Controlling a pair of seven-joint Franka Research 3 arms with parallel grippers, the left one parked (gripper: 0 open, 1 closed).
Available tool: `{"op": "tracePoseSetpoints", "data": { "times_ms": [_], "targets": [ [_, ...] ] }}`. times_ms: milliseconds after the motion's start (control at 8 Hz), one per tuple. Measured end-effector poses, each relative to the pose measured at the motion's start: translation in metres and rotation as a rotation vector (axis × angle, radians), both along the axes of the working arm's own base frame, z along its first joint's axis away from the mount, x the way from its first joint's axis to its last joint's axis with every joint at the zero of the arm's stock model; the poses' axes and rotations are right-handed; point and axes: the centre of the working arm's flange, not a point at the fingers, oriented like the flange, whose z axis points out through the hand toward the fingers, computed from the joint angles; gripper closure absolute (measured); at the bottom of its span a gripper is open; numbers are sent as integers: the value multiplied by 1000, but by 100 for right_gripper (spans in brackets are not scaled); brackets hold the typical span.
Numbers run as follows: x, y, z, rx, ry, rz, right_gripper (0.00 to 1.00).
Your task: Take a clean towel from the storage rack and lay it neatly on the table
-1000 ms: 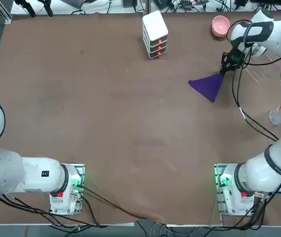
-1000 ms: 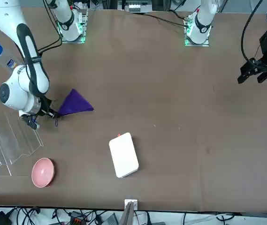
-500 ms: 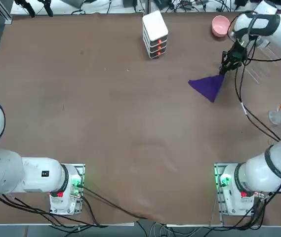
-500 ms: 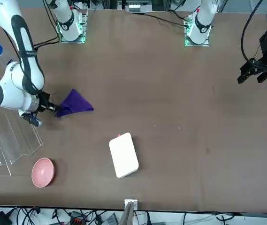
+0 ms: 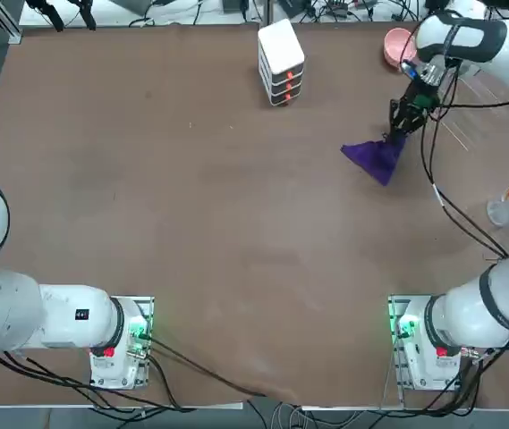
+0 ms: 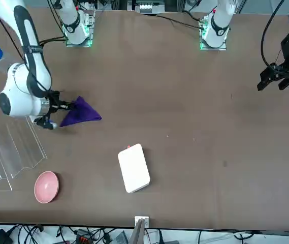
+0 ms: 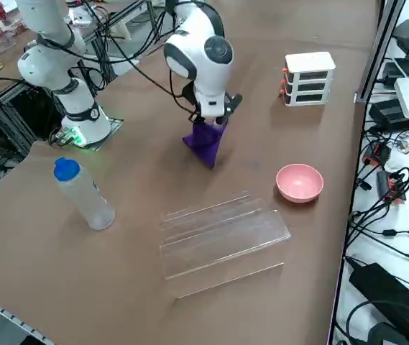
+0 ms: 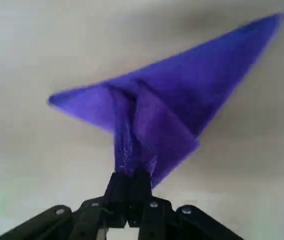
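Clamping one bunched corner of the towel [image 8: 181, 105], the right claw [image 8: 130, 182] is holding its fingers closed on the cloth just above the table [image 5: 191, 206], at the far right part of it. From that pinch the towel is fanning out into a creased triangle, its low edge touching the tabletop and the gripped corner lifted.

To lay it neatly, judging from these views:
- Draw the pinched corner away from the resting edge so the folds are pulling flat.
- Keep the cloth low, so it is not swinging or doubling under.
- Release only when the corner is resting on the surface.

The rack [image 7: 222, 241] is lying just beside the claw, toward the table's right edge. A pink bowl [image 5: 399, 45] is sitting near it. A white box [image 5: 281, 63] and a bottle [image 7: 82, 194] are standing well apart. Open table toward the middle is offering unobstructed room; dragging toward the rack is risking a snag.
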Motion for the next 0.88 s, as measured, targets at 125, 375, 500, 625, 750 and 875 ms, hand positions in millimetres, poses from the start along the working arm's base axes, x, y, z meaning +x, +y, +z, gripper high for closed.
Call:
{"op": "tracePoseSetpoints", "data": {
  "times_ms": [125,375,500,625,750,875],
  "targets": [
    [-5,20,3,15,19,39,99],
    [-17,52,2,34,57,105,99],
    [-23,66,1,41,75,133,99],
    [-29,78,-1,57,93,148,99],
    [-35,90,-1,74,109,158,99],
    [-42,98,0,83,120,170,99]
  ]
}}
